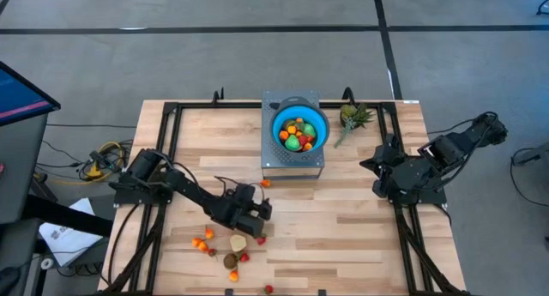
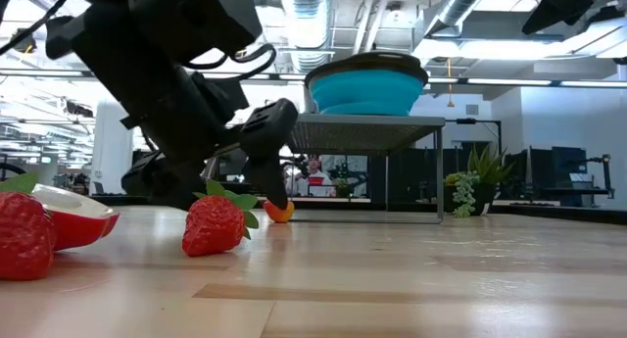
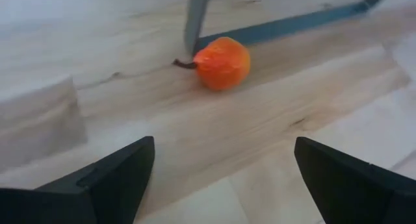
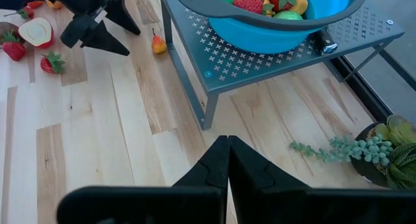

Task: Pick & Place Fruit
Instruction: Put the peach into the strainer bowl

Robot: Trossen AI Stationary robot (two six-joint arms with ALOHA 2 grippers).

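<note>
A small orange fruit (image 3: 222,63) with a brown stem lies on the wooden table beside a leg (image 3: 195,19) of the grey perforated stand (image 1: 292,166). On that stand sits the blue bowl (image 1: 300,129), which holds several small fruits. My left gripper (image 3: 224,178) is open and low over the table, a short way on the near side of the orange fruit (image 1: 265,184), with nothing between its fingers. More loose fruit (image 1: 230,249) lies near the table's front left. My right gripper (image 4: 227,160) hangs shut above the table's right side.
A strawberry (image 2: 214,225) and a halved red fruit (image 2: 73,216) lie near the front edge. A small green plant piece (image 1: 354,117) stands right of the stand. Black frame rails (image 1: 167,150) run along the table's sides. Bare wood lies between the two arms.
</note>
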